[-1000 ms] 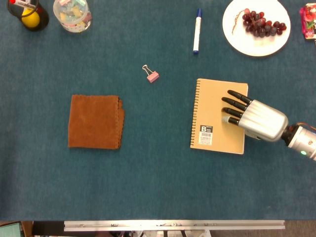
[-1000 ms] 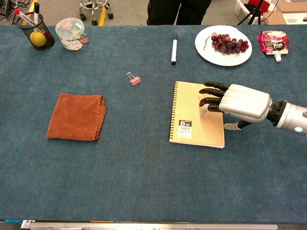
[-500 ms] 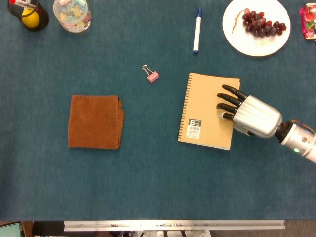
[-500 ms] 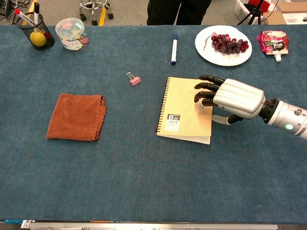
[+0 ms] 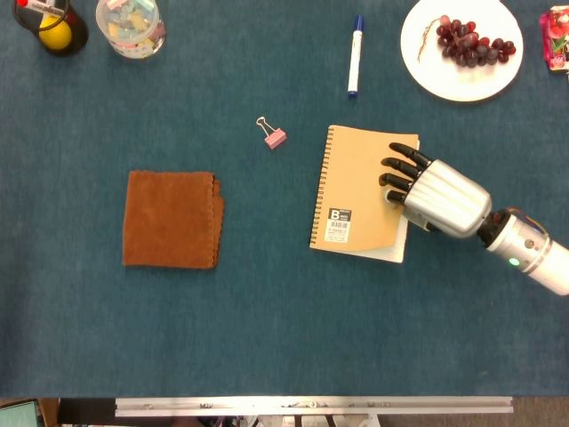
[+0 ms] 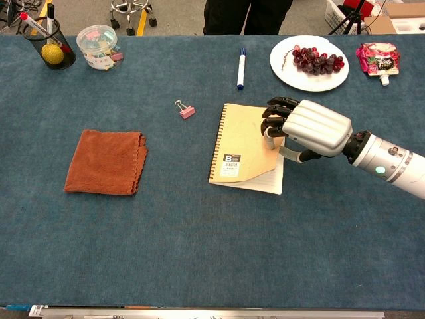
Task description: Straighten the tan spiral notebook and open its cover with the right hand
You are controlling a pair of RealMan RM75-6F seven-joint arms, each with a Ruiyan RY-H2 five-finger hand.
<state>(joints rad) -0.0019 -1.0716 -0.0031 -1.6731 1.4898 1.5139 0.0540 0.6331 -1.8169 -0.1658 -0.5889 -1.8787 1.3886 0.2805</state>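
The tan spiral notebook (image 5: 360,191) is lying right of centre in the head view, spiral edge to the left, and it is sitting further left and higher than it did a second ago, when it lay lower and nearer the right edge. Its tilt is also changing: the top is now leaning a little to the right. The cover (image 6: 244,143) is starting to come away at its lower right corner, where a strip of white page (image 6: 271,179) is showing beneath it in the chest view (a second ago the cover was lying flush).

The right hand (image 5: 431,194) is reaching in from the right, fingers (image 6: 273,117) close together and curled down onto the cover near its right edge, pinching that edge between thumb and finger. The left hand is not showing in either view.

So the dragging is moving the notebook, and judging by the exposed page, the opening is only just beginning.

Just off the notebook's upper left corner a pink binder clip (image 5: 275,136) is lying, above it a blue marker (image 5: 355,54), and in the upper right a white plate (image 5: 427,67) of grapes (image 5: 471,40). A brown cloth (image 5: 171,219) is lying well apart at left.
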